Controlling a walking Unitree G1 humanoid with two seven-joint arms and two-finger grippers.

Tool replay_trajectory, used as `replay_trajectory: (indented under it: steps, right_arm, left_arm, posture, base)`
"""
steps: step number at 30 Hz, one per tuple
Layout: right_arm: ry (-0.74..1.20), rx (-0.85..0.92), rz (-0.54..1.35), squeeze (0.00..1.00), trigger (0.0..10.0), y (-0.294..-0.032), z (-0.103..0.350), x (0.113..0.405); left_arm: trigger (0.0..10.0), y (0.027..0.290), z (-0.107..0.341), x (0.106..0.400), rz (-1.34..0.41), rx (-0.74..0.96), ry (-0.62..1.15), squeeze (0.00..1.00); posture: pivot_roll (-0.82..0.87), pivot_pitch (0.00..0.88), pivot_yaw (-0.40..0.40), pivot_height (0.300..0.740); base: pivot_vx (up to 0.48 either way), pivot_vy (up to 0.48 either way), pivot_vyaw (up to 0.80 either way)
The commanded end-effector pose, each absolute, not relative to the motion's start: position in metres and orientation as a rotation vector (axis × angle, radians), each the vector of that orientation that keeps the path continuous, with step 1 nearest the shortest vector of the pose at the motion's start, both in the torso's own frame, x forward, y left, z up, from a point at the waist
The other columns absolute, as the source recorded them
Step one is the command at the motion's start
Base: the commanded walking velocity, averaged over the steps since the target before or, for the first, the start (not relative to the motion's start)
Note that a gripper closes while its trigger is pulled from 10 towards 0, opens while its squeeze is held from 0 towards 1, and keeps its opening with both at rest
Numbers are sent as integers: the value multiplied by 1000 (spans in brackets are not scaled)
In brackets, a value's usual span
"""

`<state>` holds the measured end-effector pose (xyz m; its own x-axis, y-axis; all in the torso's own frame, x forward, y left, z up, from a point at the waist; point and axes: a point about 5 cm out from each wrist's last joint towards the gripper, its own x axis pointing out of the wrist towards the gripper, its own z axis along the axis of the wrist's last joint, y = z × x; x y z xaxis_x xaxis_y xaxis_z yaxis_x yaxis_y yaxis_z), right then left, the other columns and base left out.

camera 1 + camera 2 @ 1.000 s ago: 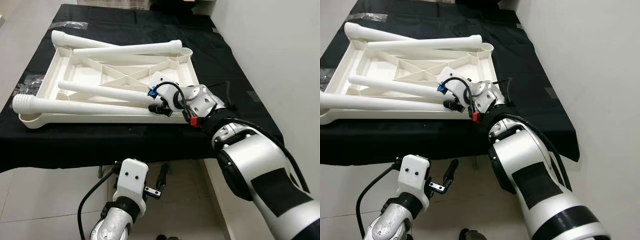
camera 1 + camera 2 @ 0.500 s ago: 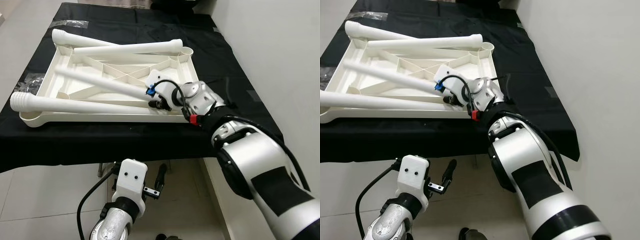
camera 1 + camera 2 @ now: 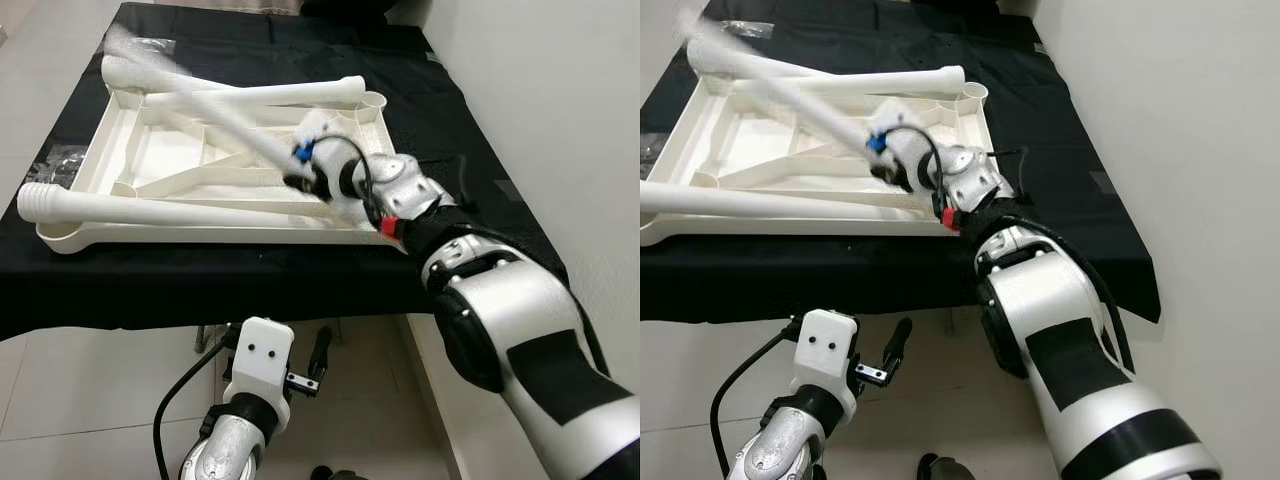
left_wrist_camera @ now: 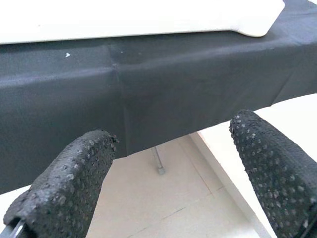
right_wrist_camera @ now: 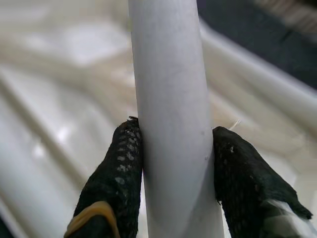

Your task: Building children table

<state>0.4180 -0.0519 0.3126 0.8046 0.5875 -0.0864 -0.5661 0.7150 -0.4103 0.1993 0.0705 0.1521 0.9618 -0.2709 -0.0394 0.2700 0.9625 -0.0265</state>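
Note:
The white tabletop (image 3: 130,165) lies upside down on the black-covered table (image 3: 440,130). My right gripper (image 3: 305,172) is over its right half, shut on a white table leg (image 3: 215,115). That leg slants up toward the far left and is blurred by motion. The right wrist view shows both black fingers (image 5: 119,183) pressed on the leg (image 5: 171,99). Another leg (image 3: 170,210) lies along the tabletop's near edge. Two more legs (image 3: 260,96) rest across its far side. My left gripper (image 4: 168,188) is open in front of the table's front edge, holding nothing.
Crumpled clear plastic (image 3: 52,160) lies on the cloth at the left edge, and more plastic (image 3: 140,45) at the far end. A pale wall (image 3: 560,100) runs close along the table's right side. Tiled floor (image 3: 90,390) and a thin metal table leg (image 4: 157,158) are below.
My right gripper has raised its end of the held leg and moved slightly away; the leg's free end has swung up from inside the tabletop toward the far left corner.

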Motion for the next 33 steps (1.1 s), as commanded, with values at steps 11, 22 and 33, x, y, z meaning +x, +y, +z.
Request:
replay_trajectory:
  steps: [11,22,33]
  right_arm:
    - [-330,138,564,0,0,-81,358,416]
    - [-330,283,635,0,0,-67,290,392]
    - [-344,429,608,0,0,-58,267,359]
  left_arm:
    - [10000,81,177,236,-259,-68,-71,271]
    - [10000,96,203,276,-285,96,-174,0]
    - [10000,80,195,296,-320,127,-149,0]
  posture:
    - [51,78,-112,740]
    - [49,39,-66,740]
    - [36,0,-41,740]
  base:
    - [0,0,0]
    - [0,0,0]
    - [0,0,0]
